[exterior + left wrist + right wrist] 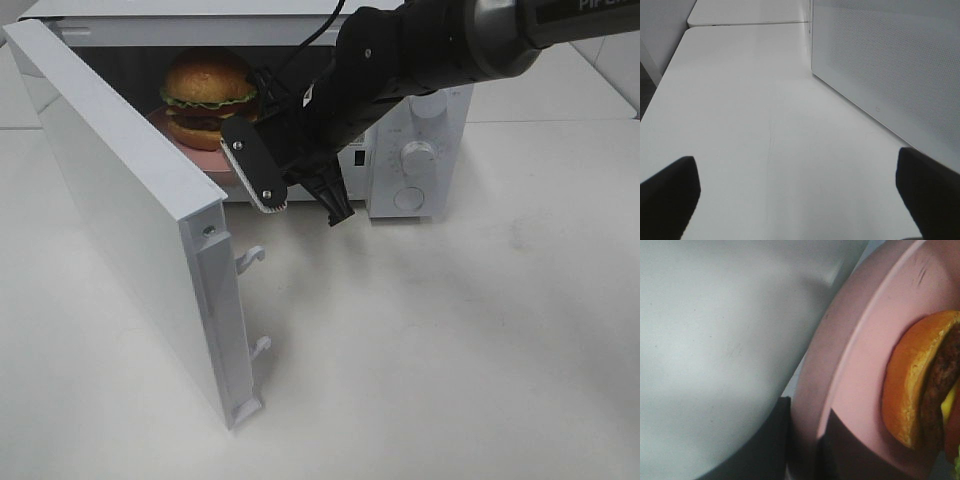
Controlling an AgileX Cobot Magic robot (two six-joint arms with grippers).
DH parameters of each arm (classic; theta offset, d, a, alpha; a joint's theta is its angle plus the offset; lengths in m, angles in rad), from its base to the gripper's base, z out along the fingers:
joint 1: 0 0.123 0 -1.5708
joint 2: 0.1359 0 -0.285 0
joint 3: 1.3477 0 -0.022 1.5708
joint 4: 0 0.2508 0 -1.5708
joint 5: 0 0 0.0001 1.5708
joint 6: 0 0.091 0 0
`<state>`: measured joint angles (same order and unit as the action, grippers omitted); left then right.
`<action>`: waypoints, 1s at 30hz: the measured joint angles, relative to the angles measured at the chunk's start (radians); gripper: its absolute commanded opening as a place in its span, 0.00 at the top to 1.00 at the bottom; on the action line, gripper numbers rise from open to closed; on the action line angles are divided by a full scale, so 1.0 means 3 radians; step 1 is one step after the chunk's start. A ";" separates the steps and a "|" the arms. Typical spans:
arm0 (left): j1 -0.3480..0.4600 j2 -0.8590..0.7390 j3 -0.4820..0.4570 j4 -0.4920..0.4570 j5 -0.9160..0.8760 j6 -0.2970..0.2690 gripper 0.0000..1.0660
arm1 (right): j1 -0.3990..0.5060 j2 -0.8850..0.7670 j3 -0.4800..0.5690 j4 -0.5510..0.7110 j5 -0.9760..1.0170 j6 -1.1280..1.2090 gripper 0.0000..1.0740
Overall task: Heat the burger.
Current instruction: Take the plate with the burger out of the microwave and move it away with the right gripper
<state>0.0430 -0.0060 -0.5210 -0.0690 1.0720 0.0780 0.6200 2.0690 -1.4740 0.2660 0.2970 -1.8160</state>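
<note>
Right hand (805, 440) pinches the pink plate's (860, 365) near rim, sliding the burger (208, 92) inside the open microwave (420, 150); left hand (800, 195) spread, idle.

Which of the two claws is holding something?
The right claw, reaching into the white microwave, pinches the rim of the round pink plate carrying the burger. The left claw hangs open over the white table.

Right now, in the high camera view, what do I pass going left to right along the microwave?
Open microwave door → burger on its pink plate inside the microwave → right gripper at the plate's rim → control knobs.
</note>
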 measured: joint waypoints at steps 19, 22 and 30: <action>0.0000 0.0000 0.0000 0.0000 0.0000 0.0000 0.06 | -0.0117 -0.0440 0.0487 0.0513 0.0057 -0.0720 1.00; 0.0000 0.0000 0.0000 0.0000 0.0000 0.0000 0.06 | -0.0143 -0.0577 0.0683 0.0520 0.0057 -0.0823 1.00; 0.0000 0.0000 0.0000 0.0000 0.0000 0.0000 0.06 | -0.0143 -0.0890 0.1067 0.0520 0.0070 -0.0890 1.00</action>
<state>0.0430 -0.0060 -0.5210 -0.0690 1.0720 0.0780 0.5770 1.8020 -1.1540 0.4220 0.3180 -2.0830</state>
